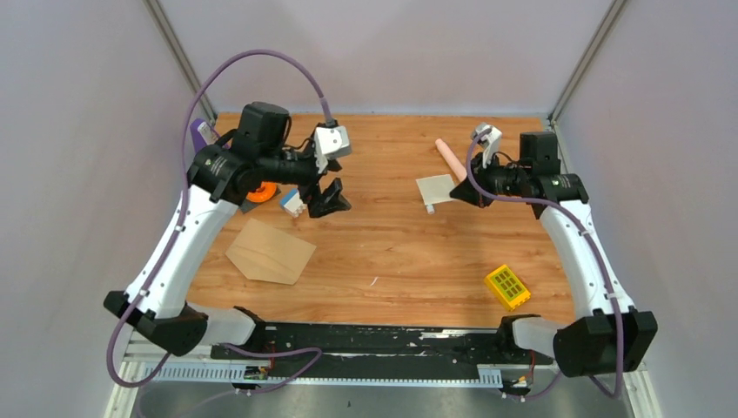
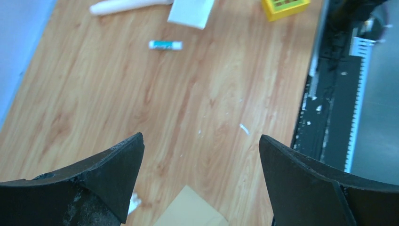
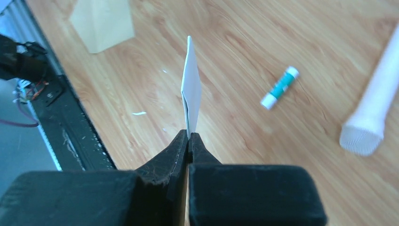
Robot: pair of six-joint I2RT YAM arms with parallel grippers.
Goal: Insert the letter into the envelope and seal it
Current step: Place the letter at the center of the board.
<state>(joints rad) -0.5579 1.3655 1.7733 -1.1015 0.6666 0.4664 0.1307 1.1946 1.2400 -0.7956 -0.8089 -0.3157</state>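
The letter (image 3: 192,80) is being pinched edge-on by the right gripper (image 3: 188,137), above the table (image 1: 392,252). The left gripper (image 2: 201,155) is being held wide open over the table.

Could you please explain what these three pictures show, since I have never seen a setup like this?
The wide picture looks down on a wooden table with two robot arms bolted at its near edge. The other two pictures come from small cameras on each arm's wrist, looking past its own fingers.

The left tool is wide open and holds nothing. The right tool is shut on the letter, a thin pale sheet seen edge-on from its wrist.

On the table lie the envelope, tan with a pointed flap, a yellow block, a glue stick, a pale pink tube and some small items behind the left arm.
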